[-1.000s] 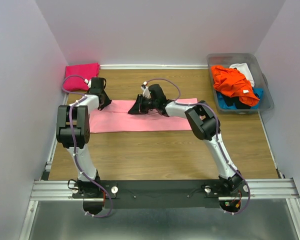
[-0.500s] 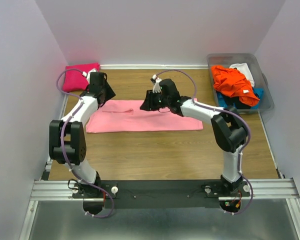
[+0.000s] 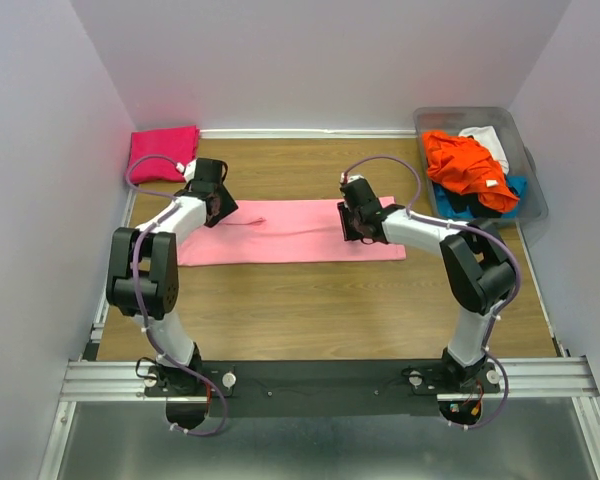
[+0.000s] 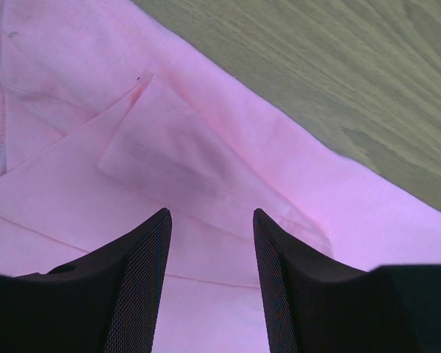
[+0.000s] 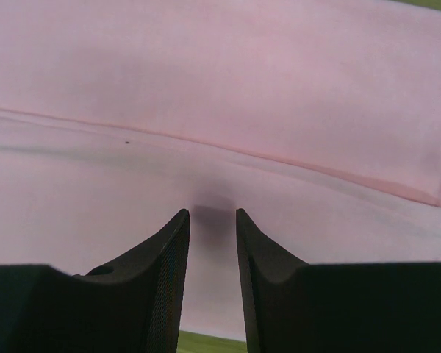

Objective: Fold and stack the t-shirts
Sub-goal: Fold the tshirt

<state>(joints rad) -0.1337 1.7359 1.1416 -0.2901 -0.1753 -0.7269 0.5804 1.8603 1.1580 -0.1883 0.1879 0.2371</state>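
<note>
A light pink t-shirt [image 3: 280,232], folded into a long strip, lies flat across the middle of the table. My left gripper [image 3: 218,205] hovers over its left end, open; in the left wrist view the gripper [image 4: 212,213] holds nothing, and a folded sleeve flap of the pink shirt [image 4: 162,154] lies below. My right gripper [image 3: 352,222] sits low over the strip's right part. It is open with a narrow gap, the gripper [image 5: 213,213] close above smooth pink cloth [image 5: 220,95]. A folded hot-pink t-shirt [image 3: 163,152] rests at the back left corner.
A clear plastic bin [image 3: 523,150] stands at the back right, holding an orange shirt [image 3: 465,165] with white, blue and black cloth around it. Walls close in on the left, back and right. Bare wood table [image 3: 310,300] lies in front of the pink shirt.
Both grippers have opened. My right gripper has moved from the shirt's middle to its right part. My left gripper rose toward the back, then came down again over the left end.
</note>
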